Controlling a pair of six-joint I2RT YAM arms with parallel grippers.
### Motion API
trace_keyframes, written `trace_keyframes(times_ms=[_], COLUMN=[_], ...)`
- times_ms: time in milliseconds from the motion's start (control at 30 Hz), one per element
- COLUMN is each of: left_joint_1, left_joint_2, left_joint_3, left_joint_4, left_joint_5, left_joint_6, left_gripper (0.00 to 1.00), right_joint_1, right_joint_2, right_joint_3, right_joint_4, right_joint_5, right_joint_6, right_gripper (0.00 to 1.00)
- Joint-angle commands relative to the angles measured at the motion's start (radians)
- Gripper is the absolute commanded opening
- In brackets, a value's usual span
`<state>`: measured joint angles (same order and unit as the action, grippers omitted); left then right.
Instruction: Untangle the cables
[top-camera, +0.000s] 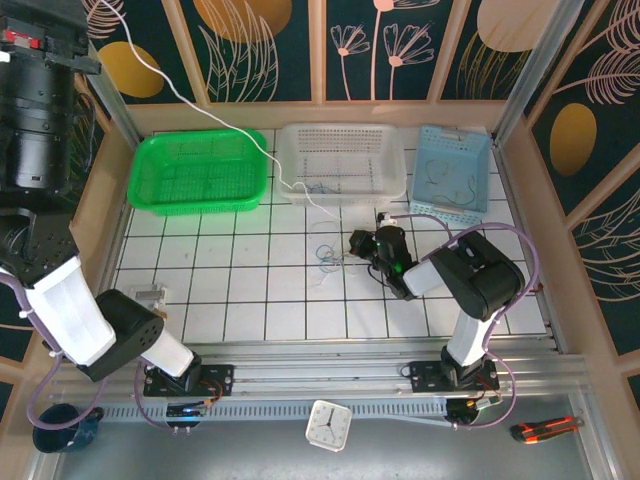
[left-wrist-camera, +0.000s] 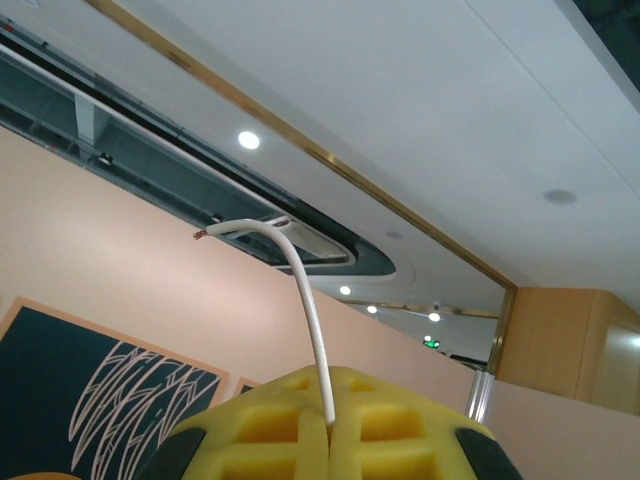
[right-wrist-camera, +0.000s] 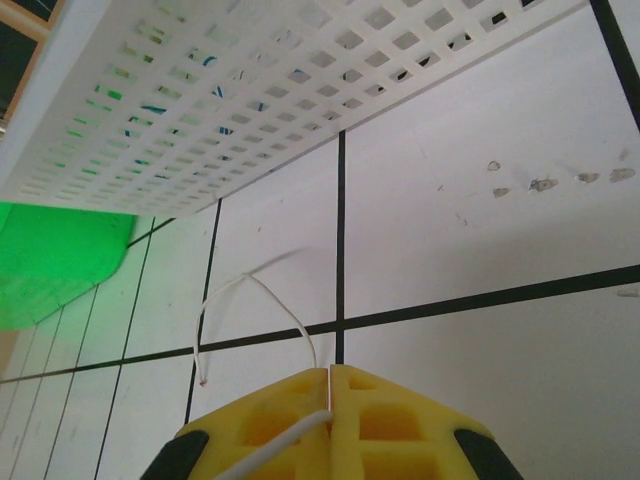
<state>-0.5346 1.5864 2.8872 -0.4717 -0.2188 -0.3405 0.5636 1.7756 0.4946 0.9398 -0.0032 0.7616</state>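
Observation:
A long white cable (top-camera: 190, 103) runs from the top left corner over the green basket to the table's middle. My left gripper (left-wrist-camera: 330, 425) points up at the ceiling, its yellow fingers shut on that cable's end (left-wrist-camera: 305, 290), which curls above the pads. My right gripper (top-camera: 357, 243) hovers low over the tiles in front of the white basket. In the right wrist view it (right-wrist-camera: 331, 375) is shut on a thin white cable (right-wrist-camera: 230, 295) that loops out to the left. A small tangle of thin cables (top-camera: 325, 257) lies just left of it.
Three baskets line the back: green (top-camera: 195, 207), white (top-camera: 345, 128) with blue wires in it, and blue (top-camera: 455, 132) with pale wires in it. My raised left arm (top-camera: 40, 110) stands at the far left. A clock (top-camera: 328, 425) and a box cutter (top-camera: 545, 428) lie in front of the rail.

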Motion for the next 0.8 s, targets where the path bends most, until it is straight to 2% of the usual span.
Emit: trace_keyframes(times_ms=[0,33,167,400,567,767], left_joint_1=[0.004,0.004,0.005,0.004,0.004,0.004], left_joint_2=[-0.004,-0.009,-0.030,-0.056,-0.081,-0.061], left_joint_3=[-0.015,-0.019,-0.044,-0.079,-0.121,-0.131], left_joint_4=[0.023,0.024,0.019,0.018,0.018,0.005], left_joint_5=[-0.017,-0.019,-0.027,-0.040,-0.054,-0.074], left_joint_6=[0.028,0.030,0.037,0.052,0.066,0.093], left_gripper=[0.00,0.00,0.00,0.00,0.00,0.00], right_joint_1=[-0.010,-0.041,-0.063,-0.072,-0.079,-0.065], right_joint_2=[0.024,0.032,0.065,0.085,0.096,0.042], right_joint_3=[-0.007,-0.008,-0.007,-0.005,-0.002,0.005], right_joint_4=[0.053,0.062,0.079,0.071,0.105,0.085], right_joint_5=[-0.031,-0.040,-0.059,-0.056,-0.098,-0.124], right_joint_6=[0.065,0.081,0.118,0.143,0.129,0.098], right_gripper=[0.00,0.00,0.00,0.00,0.00,0.00])
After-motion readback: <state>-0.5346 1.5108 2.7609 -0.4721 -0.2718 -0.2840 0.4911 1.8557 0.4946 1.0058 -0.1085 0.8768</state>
